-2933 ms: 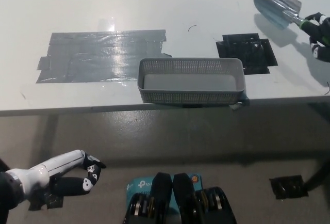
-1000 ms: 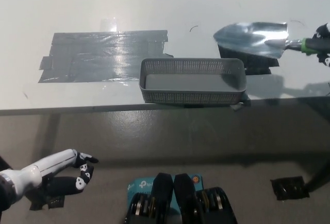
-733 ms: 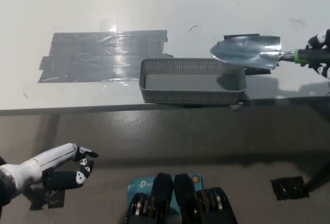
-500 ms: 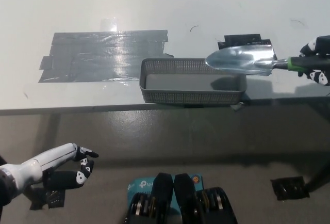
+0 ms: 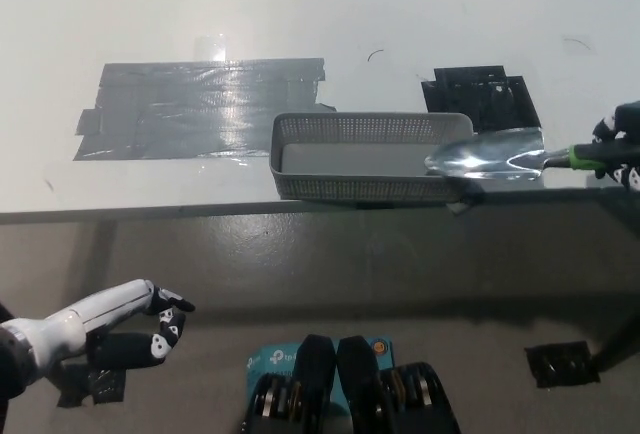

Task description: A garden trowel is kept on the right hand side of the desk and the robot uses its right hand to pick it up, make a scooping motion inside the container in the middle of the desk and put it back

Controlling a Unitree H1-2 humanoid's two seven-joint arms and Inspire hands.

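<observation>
White desk (image 5: 330, 4) is filling the upper half of the head view, its near edge running across the middle. Grey tape patch (image 5: 200, 109) is lying flat on it at about 10 o'clock from the container. Grey perforated container (image 5: 372, 157) is sitting at the desk's near edge, centre. Black tape patch (image 5: 480, 102) is sitting at 1 o'clock from it, just beyond its far right corner. Garden trowel (image 5: 495, 154) is held in the air roughly level at the container's 3 o'clock end, its shiny blade tip overlapping the right wall, handle pointing toward 3 o'clock. My right hand (image 5: 622, 144) is holding the green-and-black handle at the frame's right edge. My left hand (image 5: 120, 326) is resting below the desk at 7 o'clock, fingers loosely curled, holding nothing.
</observation>
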